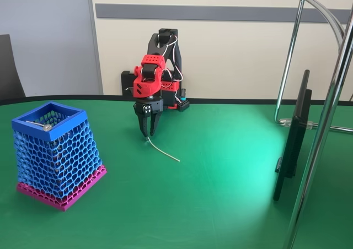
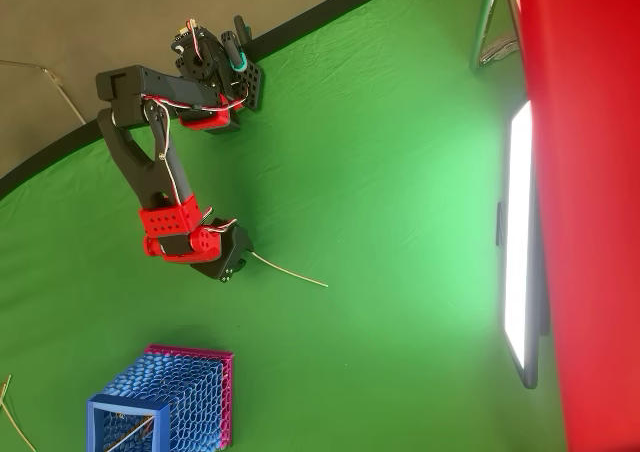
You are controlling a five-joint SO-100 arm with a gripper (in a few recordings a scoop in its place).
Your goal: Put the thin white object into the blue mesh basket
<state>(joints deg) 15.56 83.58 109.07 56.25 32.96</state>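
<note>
1. One thin white object [image 1: 164,151] is lying flat on the green bench [image 1: 220,194], slightly curved, one end sitting just under the tool [image 1: 149,132], the rest trailing right in the fixed view.
2. One tool is pointing down over that end; its fingers are standing slightly apart, and I cannot tell whether they are gripping or touching the object.
3. One blue mesh basket [image 1: 52,155] is standing upright on its magenta base at the left of the fixed view, well apart from the object.
4. One thin rod with a metallic head [image 1: 43,125] is resting across the basket's top.
5. Open green surface is lying between tool and basket.
6. One screen [image 1: 292,144] and metal stand tubes [image 1: 325,122] are crowding the bench's right side.
7. The bench's dark curved edge is running behind the arm's base.
</note>
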